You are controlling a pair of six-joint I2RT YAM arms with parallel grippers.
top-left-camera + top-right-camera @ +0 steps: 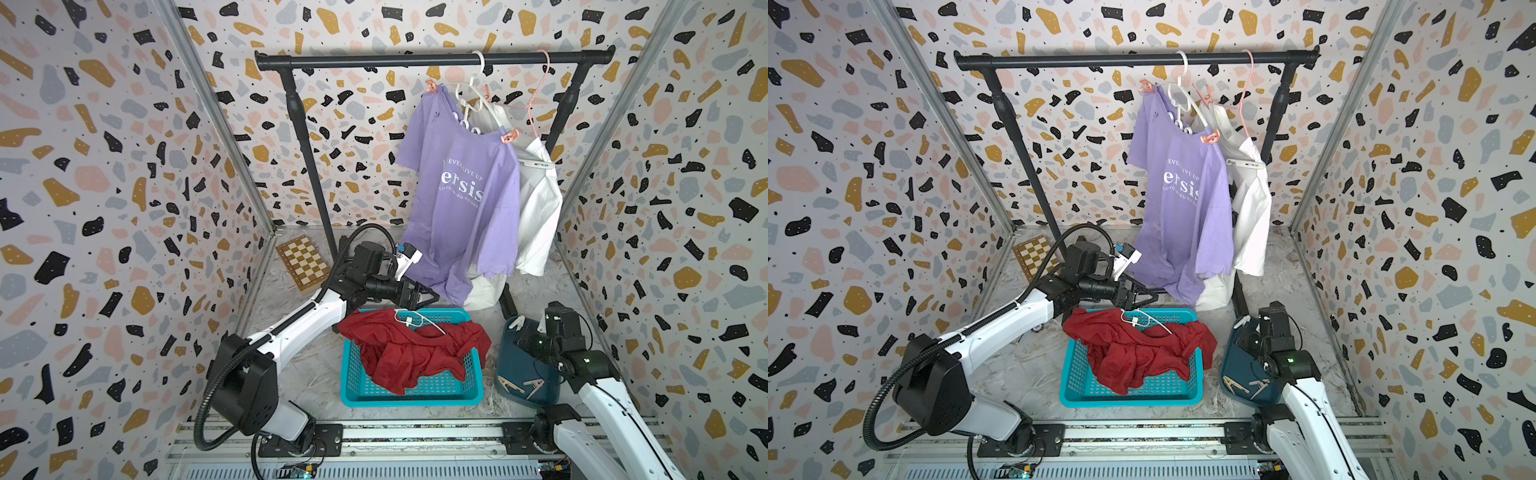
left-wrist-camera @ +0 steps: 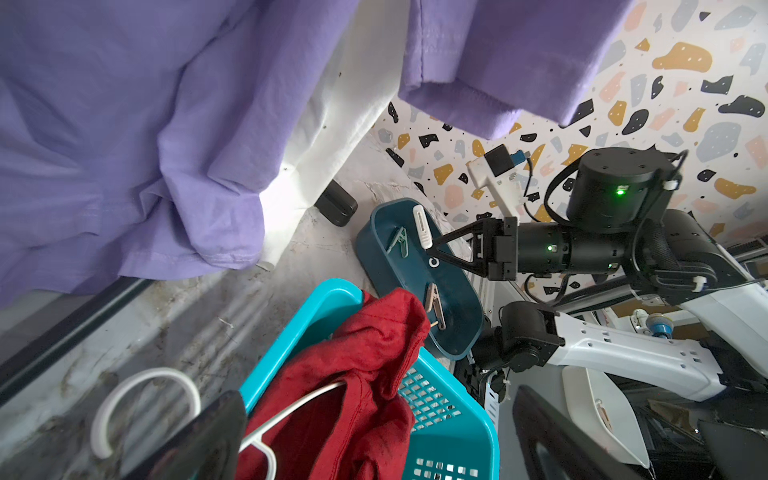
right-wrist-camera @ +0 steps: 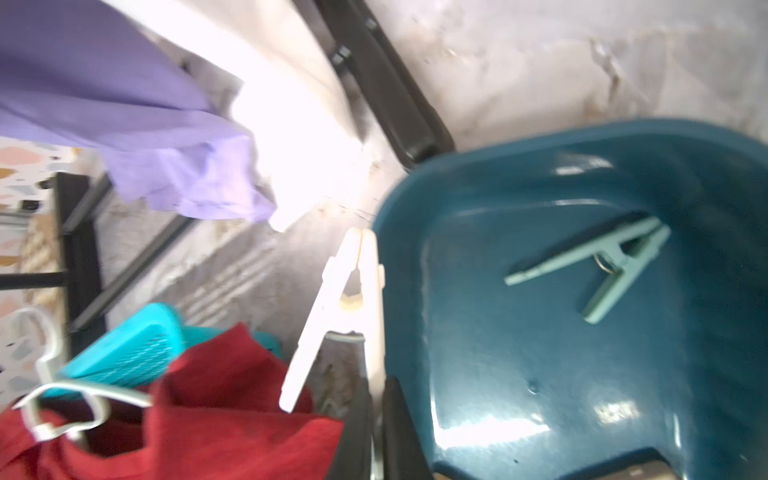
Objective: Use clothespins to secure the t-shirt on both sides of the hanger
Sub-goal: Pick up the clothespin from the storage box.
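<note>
3 t-shirts (image 1: 457,208), 3 hangers (image 2: 145,372), 8 clothespins (image 3: 573,257) (4 clipped), basket (image 1: 411,401) & tray (image 2: 407,286) x1.

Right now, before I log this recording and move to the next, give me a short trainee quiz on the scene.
1. True or false: the right gripper is shut on a white plastic clothespin.
2. What lies in the turquoise plastic basket? A green towel; B red cotton t-shirt; C black trousers.
3. Fill in: the mint green clothespin lies in the dark teal plastic ____.
Key: 1 true; 2 B; 3 tray.
</note>
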